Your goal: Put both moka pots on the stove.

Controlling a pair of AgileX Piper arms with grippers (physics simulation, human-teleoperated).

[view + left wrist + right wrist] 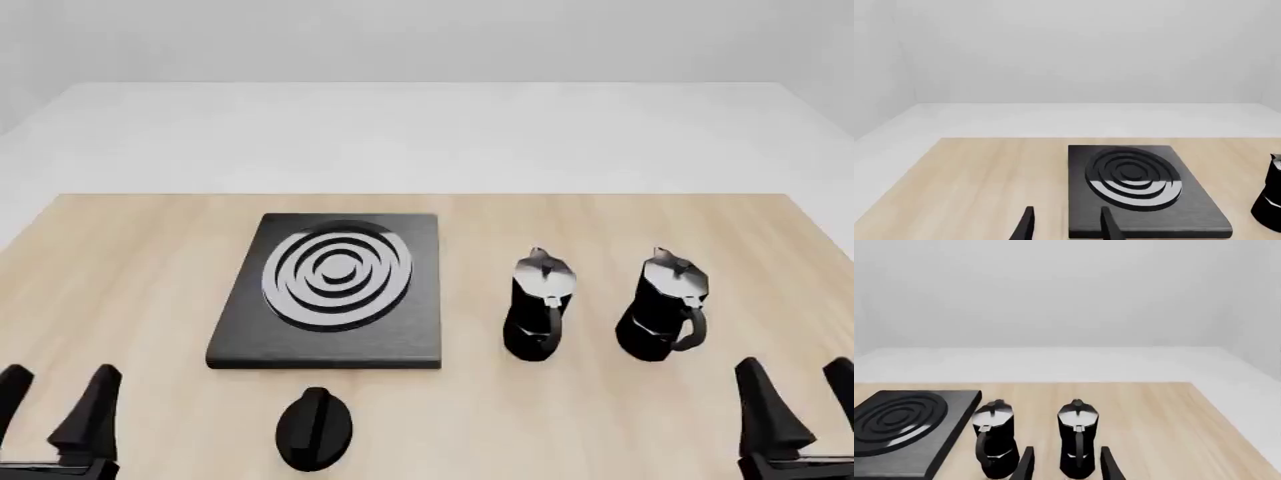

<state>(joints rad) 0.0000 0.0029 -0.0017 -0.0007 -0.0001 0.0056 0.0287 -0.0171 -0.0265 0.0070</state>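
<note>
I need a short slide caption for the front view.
Two moka pots stand right of the stove; both open grippers wait near.

matte black arms, tapered pointed jaws

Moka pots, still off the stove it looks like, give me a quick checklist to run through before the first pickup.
1. Both pots upright: ok, left pot, right pot.
2. Stove top free: ok, nothing on the rings.
3. Right hand open: ok, fingers apart.
4. Left hand open: ok.
5. Right pot lined up with right hand: ok in the right wrist view.
6. Knob clear of path: ok.
</note>
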